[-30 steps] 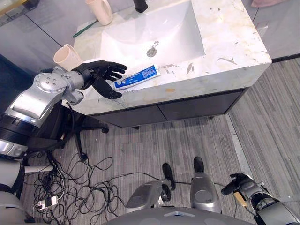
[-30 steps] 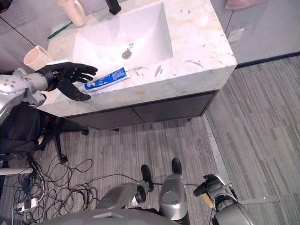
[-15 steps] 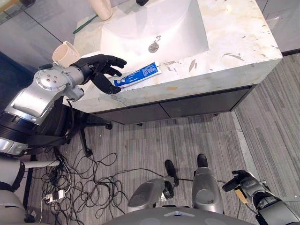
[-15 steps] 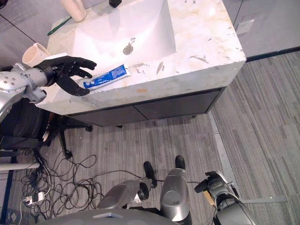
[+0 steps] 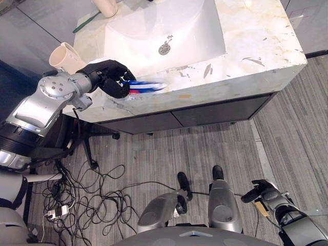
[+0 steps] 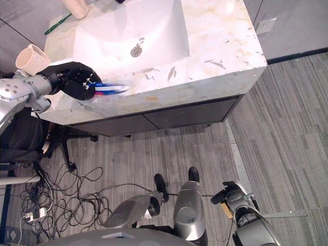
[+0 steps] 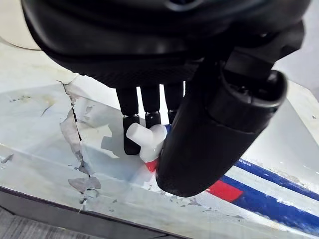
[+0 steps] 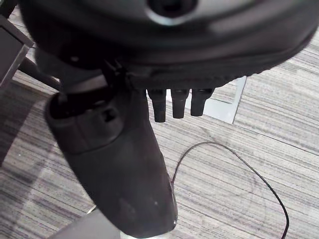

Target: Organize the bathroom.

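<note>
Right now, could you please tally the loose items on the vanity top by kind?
Cups: 2, one by the left hand, one at the back
Toothpaste tubes: 1, in the left hand
Toothbrushes: 1, green
Total: 4

Cup (image 5: 64,55) just behind; sink (image 5: 164,31) free.

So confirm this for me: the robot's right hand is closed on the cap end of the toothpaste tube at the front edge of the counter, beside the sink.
Not quite: it is the left hand that is closed on the cap end of the toothpaste tube, at the counter's front edge beside the sink. The left wrist view shows its fingers and thumb pinching the tube just behind the white cap. The right hand hangs low over the floor.
</note>
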Controlling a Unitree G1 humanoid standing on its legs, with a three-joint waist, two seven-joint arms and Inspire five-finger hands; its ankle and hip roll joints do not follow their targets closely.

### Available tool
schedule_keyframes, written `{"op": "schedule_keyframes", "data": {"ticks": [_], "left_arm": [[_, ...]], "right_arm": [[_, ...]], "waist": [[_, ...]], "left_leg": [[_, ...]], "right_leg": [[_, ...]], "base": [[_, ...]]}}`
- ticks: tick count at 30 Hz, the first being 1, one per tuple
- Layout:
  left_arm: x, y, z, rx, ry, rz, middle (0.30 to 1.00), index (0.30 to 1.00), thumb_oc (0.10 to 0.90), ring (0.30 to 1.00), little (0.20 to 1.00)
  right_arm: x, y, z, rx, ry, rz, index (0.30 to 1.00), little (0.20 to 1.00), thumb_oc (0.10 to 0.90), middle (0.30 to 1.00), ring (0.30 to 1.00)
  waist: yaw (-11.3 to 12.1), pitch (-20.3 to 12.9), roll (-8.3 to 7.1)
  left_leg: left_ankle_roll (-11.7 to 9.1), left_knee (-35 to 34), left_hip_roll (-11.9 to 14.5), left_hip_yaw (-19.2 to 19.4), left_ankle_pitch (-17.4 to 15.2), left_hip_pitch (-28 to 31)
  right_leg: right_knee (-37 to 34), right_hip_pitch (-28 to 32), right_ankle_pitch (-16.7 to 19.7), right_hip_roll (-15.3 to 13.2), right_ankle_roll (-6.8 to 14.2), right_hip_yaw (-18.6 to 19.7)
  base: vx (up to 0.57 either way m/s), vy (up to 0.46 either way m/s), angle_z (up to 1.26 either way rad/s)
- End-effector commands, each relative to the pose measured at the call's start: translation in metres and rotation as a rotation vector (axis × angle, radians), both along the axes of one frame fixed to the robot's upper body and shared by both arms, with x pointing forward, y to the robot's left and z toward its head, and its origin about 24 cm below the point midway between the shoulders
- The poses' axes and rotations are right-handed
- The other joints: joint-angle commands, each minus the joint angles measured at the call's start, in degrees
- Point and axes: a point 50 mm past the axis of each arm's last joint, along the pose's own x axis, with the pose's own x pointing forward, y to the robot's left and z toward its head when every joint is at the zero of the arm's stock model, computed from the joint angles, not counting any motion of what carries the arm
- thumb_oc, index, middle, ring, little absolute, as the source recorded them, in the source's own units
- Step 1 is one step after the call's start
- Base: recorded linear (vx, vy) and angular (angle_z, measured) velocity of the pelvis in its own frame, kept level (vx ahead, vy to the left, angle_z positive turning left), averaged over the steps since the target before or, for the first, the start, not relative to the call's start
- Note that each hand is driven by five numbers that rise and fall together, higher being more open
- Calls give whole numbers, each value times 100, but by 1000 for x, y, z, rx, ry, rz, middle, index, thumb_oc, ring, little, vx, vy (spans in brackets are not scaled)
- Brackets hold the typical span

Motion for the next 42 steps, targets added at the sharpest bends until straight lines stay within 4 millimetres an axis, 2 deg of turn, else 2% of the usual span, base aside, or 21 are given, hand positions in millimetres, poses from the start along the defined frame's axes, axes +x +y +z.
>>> {"op": "schedule_keyframes", "data": {"ticks": [1, 6, 11, 14, 18, 23, 25, 27, 29, 33, 34, 35, 36, 37, 38, 39, 40, 41, 42], "left_arm": [[-2, 9, 30, -8, -122, 30, 300, 300, 400, 300, 300], [-1, 12, 27, -95, -95, 63, 300, 300, 400, 300, 300], [-3, 2, 14, -498, -64, 23, 300, 300, 400, 300, 300], [-8, -7, 14, -602, -88, -17, 300, 300, 400, 300, 300], [-10, -19, 20, -625, -140, -43, 300, 300, 400, 300, 300], [-8, -17, 28, -587, -166, -29, 300, 300, 400, 300, 300], [-7, -15, 31, -578, -169, -25, 300, 300, 400, 300, 300], [-8, -14, 35, -581, -184, -23, 300, 300, 400, 300, 300], [-9, -13, 40, -590, -206, -13, 300, 300, 400, 300, 300], [-9, -13, 56, -638, -248, 2, 300, 300, 400, 300, 300], [-9, -13, 56, -638, -248, 2, 300, 300, 400, 300, 300], [-9, -13, 59, -649, -257, 5, 300, 300, 400, 300, 300], [-8, -11, 64, -662, -262, 16, 300, 300, 400, 300, 300], [-8, -11, 64, -662, -262, 16, 300, 300, 400, 300, 300], [-6, -10, 69, -676, -266, 20, 300, 300, 400, 300, 300], [-5, -9, 70, -682, -265, 22, 300, 300, 400, 300, 300], [-4, -9, 73, -699, -261, 29, 300, 300, 400, 300, 300], [-3, -7, 75, -710, -254, 37, 300, 300, 400, 300, 300], [-3, -7, 75, -710, -254, 37, 300, 300, 400, 300, 300]], "right_arm": [[-20, -16, -1, -20, 21, -66, 900, 900, 800, 900, 900], [-22, -15, -2, -17, 24, -71, 900, 900, 800, 900, 900], [-30, -10, -8, 3, 11, -107, 900, 900, 800, 900, 900], [-34, -9, -10, 14, -43, -190, 900, 900, 800, 900, 900], [-33, -18, -3, 9, -200, -355, 900, 900, 800, 900, 900], [-31, -40, 16, -46, -377, -516, 900, 900, 800, 900, 900], [-29, -61, 38, -101, -516, -593, 900, 900, 800, 900, 900], [-27, -78, 59, -151, -635, -641, 900, 900, 800, 900, 900], [-19, -101, 95, -218, -788, -661, 900, 900, 800, 900, 900], [-1, -129, 169, -320, -1066, -617, 900, 900, 800, 900, 900], [-1, -129, 169, -320, -1066, -617, 900, 900, 800, 900, 900], [4, -131, 187, -346, -1142, -580, 900, 900, 800, 900, 900], [16, -132, 223, -368, -1236, -520, 900, 900, 800, 900, 900], [16, -132, 223, -368, -1236, -520, 900, 900, 800, 900, 900], [26, -128, 250, -382, -1320, -455, 900, 900, 800, 900, 900], [31, -125, 262, -384, -1353, -421, 900, 900, 800, 900, 900], [42, -115, 291, -373, -1448, -323, 900, 900, 800, 900, 900], [53, -106, 311, -345, -1494, -255, 900, 900, 800, 900, 900], [53, -106, 311, -345, -1494, -255, 900, 900, 800, 900, 900]], "waist": [[-13, -202, -128], [-5, -217, -153], [20, -270, -249], [39, -328, -333], [21, -442, -592], [-39, -578, -958], [-87, -664, -1127], [-123, -722, -1215], [-168, -791, -1301], [-184, -912, -1377], [-184, -912, -1377], [-183, -938, -1389], [-179, -986, -1405], [-179, -986, -1405], [-169, -1033, -1409], [-161, -1052, -1411], [-140, -1099, -1410], [-123, -1133, -1397], [-123, -1133, -1397]], "left_leg": [[-90, 1034, 522, -118, -72, -190], [-102, 1040, 525, -136, -59, -177], [-97, 1008, 540, -132, -62, -101], [-84, 982, 554, -123, -81, -54], [-64, 937, 632, -106, -171, 29], [-61, 953, 721, -126, -283, 102], [-61, 985, 763, -106, -338, 147], [-64, 980, 791, -86, -382, 174], [-58, 932, 818, -54, -466, 256], [-58, 843, 827, -36, -568, 349], [-58, 843, 827, -36, -568, 349], [-58, 822, 823, -38, -583, 364], [-59, 773, 823, -38, -619, 406], [-59, 773, 823, -38, -619, 406], [-54, 711, 811, -32, -632, 429], [-49, 683, 806, -31, -647, 446], [-37, 607, 796, -18, -698, 495], [-34, 543, 791, -7, -712, 530], [-34, 543, 791, -7, -712, 530]], "right_leg": [[-1186, 449, 186, 77, 156, 326], [-1217, 495, 185, 92, 157, 318], [-1308, 646, 173, 125, 131, 295], [-1367, 719, 178, 157, 120, 295], [-1419, 778, 207, 229, 133, 281], [-1493, 890, 256, 326, 144, 309], [-1554, 975, 277, 372, 145, 331], [-1591, 1022, 288, 392, 152, 347], [-1632, 1072, 297, 398, 170, 352], [-1708, 1136, 298, 417, 199, 373], [-1708, 1136, 298, 417, 199, 373], [-1721, 1145, 299, 424, 207, 378], [-1747, 1178, 286, 437, 224, 376], [-1747, 1178, 286, 437, 224, 376], [-1769, 1184, 287, 444, 235, 387], [-1775, 1190, 285, 447, 241, 394], [-1779, 1207, 274, 450, 254, 395], [-1780, 1212, 271, 449, 260, 402], [-1780, 1212, 271, 449, 260, 402]], "base": [[0, 0, 0], [1, -5, 2], [19, -9, 1], [23, -22, 1], [18, -79, 0], [45, -123, -7], [73, -103, -3], [64, -58, 2], [63, -31, 3], [31, -1, -3], [16, 8, -6], [29, 16, -5], [29, 16, -5], [33, 24, 0], [23, 24, -12], [48, 57, -16], [55, 65, -19], [44, 55, -9], [32, 42, -8]]}}
